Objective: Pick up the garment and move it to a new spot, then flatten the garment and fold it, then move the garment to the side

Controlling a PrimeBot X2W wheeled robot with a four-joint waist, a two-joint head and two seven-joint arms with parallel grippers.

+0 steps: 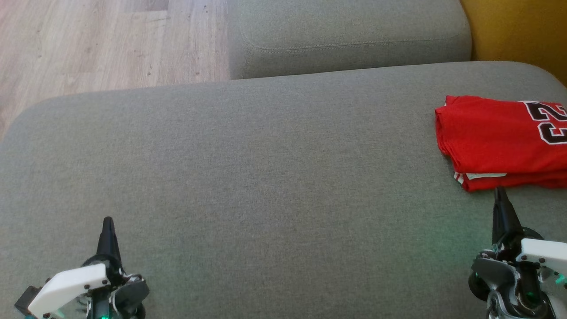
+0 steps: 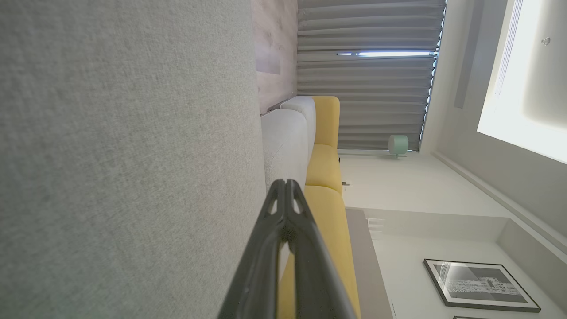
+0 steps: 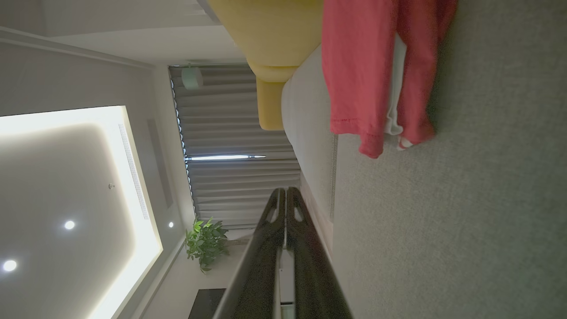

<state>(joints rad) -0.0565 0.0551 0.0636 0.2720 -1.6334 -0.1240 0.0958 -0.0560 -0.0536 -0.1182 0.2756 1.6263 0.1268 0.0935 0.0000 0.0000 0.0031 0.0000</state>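
The garment point(image 1: 496, 139), a red jersey with black-and-white numerals, lies folded at the right edge of the grey sofa seat point(image 1: 266, 177). In the right wrist view the garment point(image 3: 367, 66) shows its stacked red layers and a white inner edge. My right gripper point(image 1: 501, 191) is shut and empty, its tip just short of the garment's near edge; its fingers point(image 3: 270, 212) are pressed together. My left gripper point(image 1: 108, 220) is shut and empty at the lower left above bare cushion, far from the garment, and its fingertips point(image 2: 277, 190) meet.
A second grey cushion point(image 1: 345, 35) lies behind the seat. A yellow sofa part point(image 1: 518, 31) stands at the far right. Wooden floor point(image 1: 88, 44) shows beyond the seat's left corner. The wide grey seat stretches between the two grippers.
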